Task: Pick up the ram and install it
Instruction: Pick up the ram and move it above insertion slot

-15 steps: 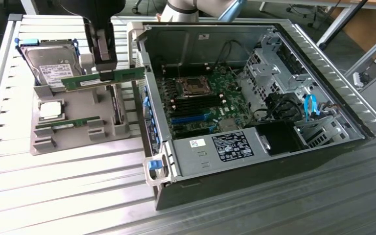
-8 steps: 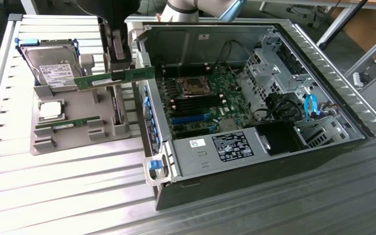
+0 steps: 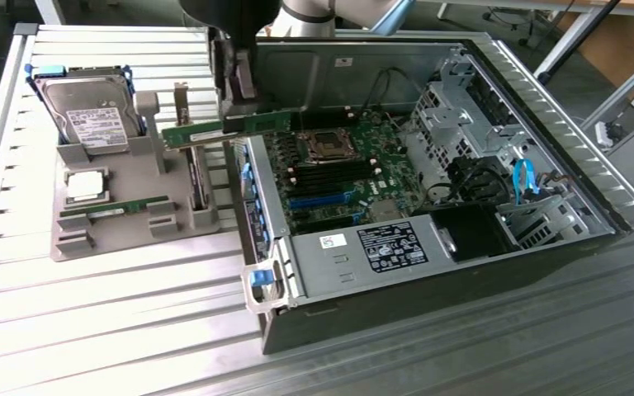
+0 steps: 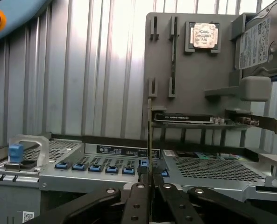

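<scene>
One ram [image 3: 229, 128] is clamped in the gripper [image 3: 234, 107], whose jaws are closed on the stick's upper edge near its middle, so the green board hangs just under the fingertips. Its long axis runs crosswise to the hand, from the exterior view's left to its right and close to level, with about as much board sticking out on either side of the jaws. In the wrist view the ram [image 4: 150, 135] shows edge-on as a thin line, pinched between the two dark fingers [image 4: 137, 203] of the gripper [image 4: 150, 189], its flat faces against the pads.

The stick is in the air over the left wall of the open computer case [image 3: 328, 70], clear of everything and not yet seated. Below the hand, toward the exterior view's right, lies the motherboard [image 3: 339, 165]. Its black memory slots [image 3: 319, 176] appear to run along much the same line as the held board, so I judge the two long axes roughly matched.

On the hand's other side, lower down, sits the grey fixture tray [image 3: 130, 239]. It carries a second memory stick [image 3: 113, 211], the silver processor [image 3: 86, 186] and a hard drive [image 3: 88, 115].
</scene>
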Robot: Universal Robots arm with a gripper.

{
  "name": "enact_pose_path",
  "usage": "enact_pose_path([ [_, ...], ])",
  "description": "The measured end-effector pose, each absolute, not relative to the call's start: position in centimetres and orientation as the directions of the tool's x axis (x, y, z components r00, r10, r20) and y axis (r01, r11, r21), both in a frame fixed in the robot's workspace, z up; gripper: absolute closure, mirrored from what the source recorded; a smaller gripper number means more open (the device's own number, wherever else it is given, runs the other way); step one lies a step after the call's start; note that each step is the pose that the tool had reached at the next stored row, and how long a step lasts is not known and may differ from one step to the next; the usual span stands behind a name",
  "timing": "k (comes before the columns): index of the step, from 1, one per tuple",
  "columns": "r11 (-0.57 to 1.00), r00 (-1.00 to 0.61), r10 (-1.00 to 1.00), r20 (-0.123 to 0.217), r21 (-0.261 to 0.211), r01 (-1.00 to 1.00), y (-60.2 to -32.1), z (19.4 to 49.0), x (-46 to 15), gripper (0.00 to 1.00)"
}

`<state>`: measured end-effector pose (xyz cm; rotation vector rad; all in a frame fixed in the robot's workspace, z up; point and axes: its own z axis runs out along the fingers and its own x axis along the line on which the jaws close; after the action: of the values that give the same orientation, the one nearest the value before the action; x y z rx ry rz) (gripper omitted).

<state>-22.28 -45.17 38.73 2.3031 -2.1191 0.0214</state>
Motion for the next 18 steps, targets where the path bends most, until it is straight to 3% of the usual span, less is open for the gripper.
enact_pose_path([
  [18,-0.083,0.083,-0.996,0.018,0.0,-0.997,-45.2,38.7,-16.6,0.88],
])
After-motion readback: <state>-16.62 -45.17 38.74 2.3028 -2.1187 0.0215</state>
